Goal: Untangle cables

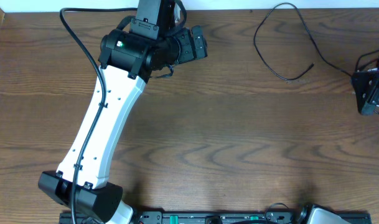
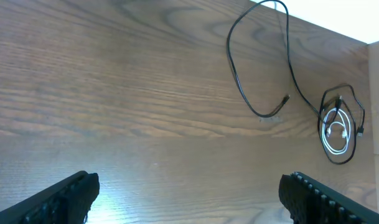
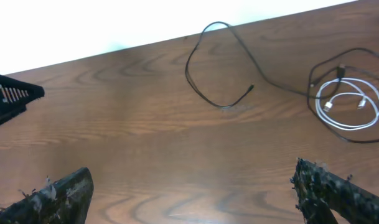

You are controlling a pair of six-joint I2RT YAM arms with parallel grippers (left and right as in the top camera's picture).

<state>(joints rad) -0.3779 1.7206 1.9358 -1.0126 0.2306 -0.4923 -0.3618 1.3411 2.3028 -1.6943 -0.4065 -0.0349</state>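
The black cable [image 1: 286,79] lies in a loose open loop at the table's back right, its plug end free, and runs right toward my right gripper [image 1: 371,93]. It also shows in the left wrist view [image 2: 264,115] and the right wrist view [image 3: 217,104]. The white cable [image 2: 327,134] sits in a small coil with the black cable's far end looped around it; it also shows in the right wrist view [image 3: 348,127]. It is hidden in the overhead view. My left gripper [image 1: 198,43] is open and empty at the back centre, well left of the cables. My right gripper is open and empty.
The wooden table [image 1: 239,143] ends at a white wall at the back. The left arm [image 1: 105,124] stretches from the front left to the back centre. Both wrist views show open fingers over bare wood, left [image 2: 189,193] and right [image 3: 192,186].
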